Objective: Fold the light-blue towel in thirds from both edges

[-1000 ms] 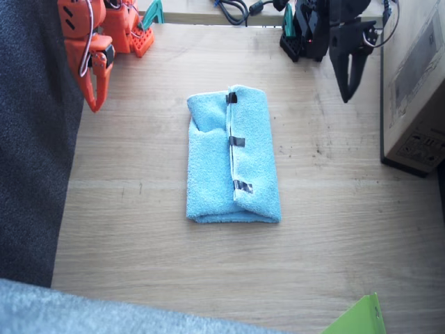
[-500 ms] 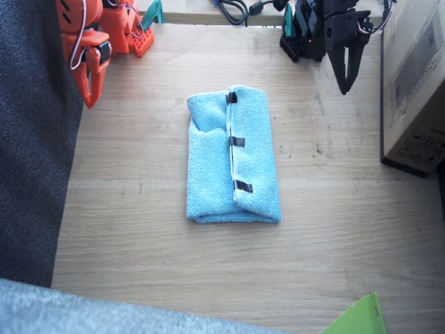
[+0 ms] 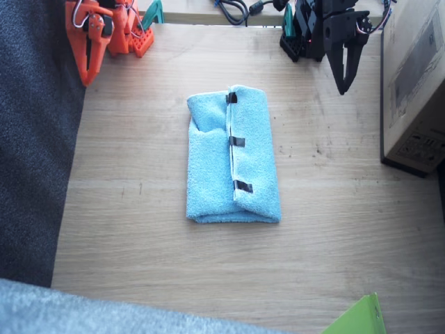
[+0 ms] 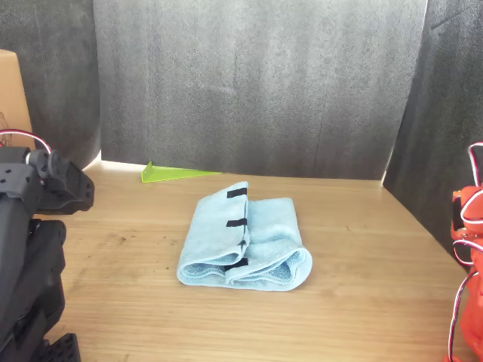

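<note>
Fixed view, table: light wood tabletop (image 3: 348, 229), bare around the middle, a few dark specks in the grain on the side of the left arm.
Room: dark grey carpet-like fabric (image 3: 35, 160) runs along the table's edge by the right arm; in the front view the same sort of grey fabric hangs as a backdrop (image 4: 249, 83) behind the table.
Box: cardboard box (image 3: 414, 83) sits at the table edge just beside the left arm, closed as far as I can see, so can't tell what's in it.
Green thing: a lime-green sheet corner (image 3: 358, 319) pokes in at the near edge; in the front view it lies flat on the far part of the table.
Towel: light-blue towel (image 3: 233, 156) lies in the middle of the table, folded into a narrow packet, one flap laid over the other.
Edge: the top flap's edge (image 3: 231, 142) runs down the middle of the packet with three black tape strips (image 3: 237, 141) along it.
Left gripper: black left gripper (image 3: 343, 85) hangs pointing down, well apart from the towel, fingers together, holding nothing.
Right gripper: orange right gripper (image 3: 87, 76) hangs by the fabric edge, well apart from the towel, fingers together, empty too.
Cables: some dark cables (image 3: 233, 10) at the far edge.
</note>
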`<control>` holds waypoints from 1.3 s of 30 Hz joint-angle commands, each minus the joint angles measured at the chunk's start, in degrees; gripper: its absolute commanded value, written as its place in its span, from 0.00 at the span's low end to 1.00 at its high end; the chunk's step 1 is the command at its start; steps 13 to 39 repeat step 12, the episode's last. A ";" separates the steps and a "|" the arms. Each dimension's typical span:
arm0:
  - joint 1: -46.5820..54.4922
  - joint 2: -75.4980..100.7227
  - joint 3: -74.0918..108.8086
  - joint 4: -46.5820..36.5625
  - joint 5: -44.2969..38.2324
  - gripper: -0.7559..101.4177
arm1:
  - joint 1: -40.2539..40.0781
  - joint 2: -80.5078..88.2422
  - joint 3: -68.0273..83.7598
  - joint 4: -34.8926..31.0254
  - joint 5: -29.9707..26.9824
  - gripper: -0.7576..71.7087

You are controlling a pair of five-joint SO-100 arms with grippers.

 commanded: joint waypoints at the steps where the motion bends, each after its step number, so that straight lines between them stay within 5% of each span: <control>1: 0.97 0.35 -0.26 0.79 0.53 0.00 | 0.88 0.09 0.26 0.70 -0.44 0.01; 39: 0.53 0.35 -0.26 0.88 0.26 0.00 | 2.29 0.09 0.35 0.18 1.23 0.01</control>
